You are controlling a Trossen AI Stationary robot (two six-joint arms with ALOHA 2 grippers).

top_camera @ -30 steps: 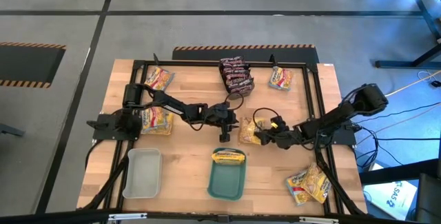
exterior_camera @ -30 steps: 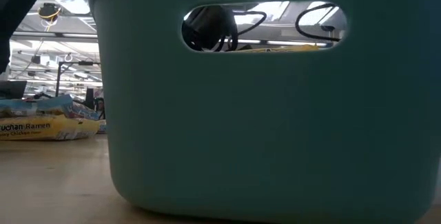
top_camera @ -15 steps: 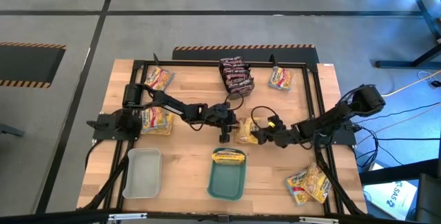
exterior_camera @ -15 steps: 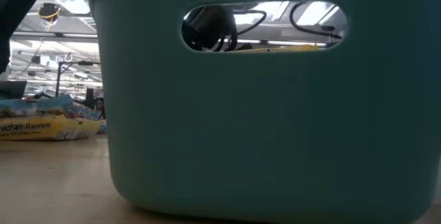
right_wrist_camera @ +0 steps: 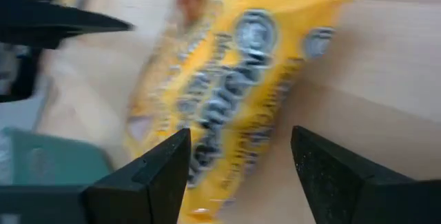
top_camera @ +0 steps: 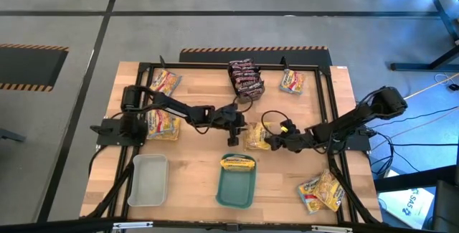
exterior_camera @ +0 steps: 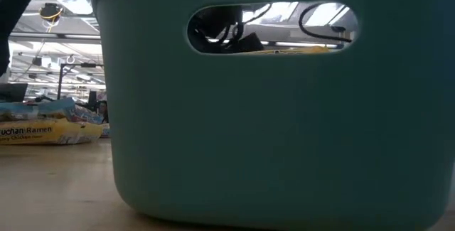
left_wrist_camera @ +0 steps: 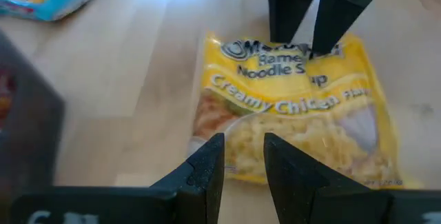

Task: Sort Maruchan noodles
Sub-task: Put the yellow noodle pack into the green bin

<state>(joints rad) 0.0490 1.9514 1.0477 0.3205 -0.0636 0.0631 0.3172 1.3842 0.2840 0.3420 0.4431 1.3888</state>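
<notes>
Wooden table (top_camera: 201, 168), black frame around it. Near edge: grey tray (top_camera: 148, 180) and teal tray (top_camera: 236, 186), a yellow packet (top_camera: 237, 163) lying on the teal tray's far rim. Dark maroon packets (top_camera: 243, 76) stacked at the far edge; other yellow packets scattered at corners.

Mid-table: yellow Creamy Chicken packet (left_wrist_camera: 296, 114) flat on the wood, between both grippers. Left gripper (left_wrist_camera: 242, 156) at one edge, fingers narrowly parted, grasping nothing. Right gripper (right_wrist_camera: 238, 156) at the opposite side, fingers partly open, holding nothing.
</notes>
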